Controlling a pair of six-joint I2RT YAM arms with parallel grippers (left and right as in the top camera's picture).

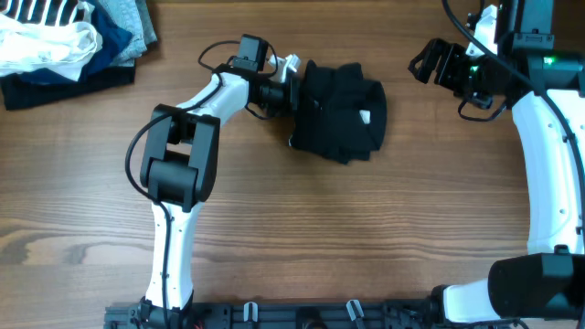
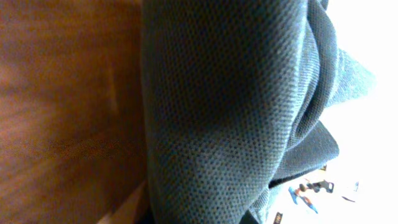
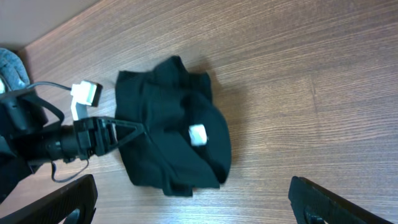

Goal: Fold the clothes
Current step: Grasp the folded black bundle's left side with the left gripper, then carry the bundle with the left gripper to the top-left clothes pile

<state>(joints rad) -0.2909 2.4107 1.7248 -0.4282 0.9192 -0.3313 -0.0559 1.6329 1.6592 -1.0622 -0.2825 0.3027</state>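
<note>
A black garment (image 1: pixel 340 111) lies bunched on the wooden table, a white tag showing on it; it also shows in the right wrist view (image 3: pixel 171 140). My left gripper (image 1: pixel 291 94) is at the garment's left edge, its fingertips pushed into the fabric. The left wrist view is filled by dark mesh cloth (image 2: pixel 224 112), so the jaws are hidden. My right gripper (image 1: pixel 422 62) is open and empty, raised at the table's right back, well apart from the garment. Its two wide fingers frame the right wrist view (image 3: pixel 193 205).
A pile of other clothes (image 1: pixel 69 41), white, striped, blue and grey, sits at the back left corner. The left arm's cable (image 1: pixel 219 50) loops near the wrist. The right arm's base stands at the front edge, right of centre.
</note>
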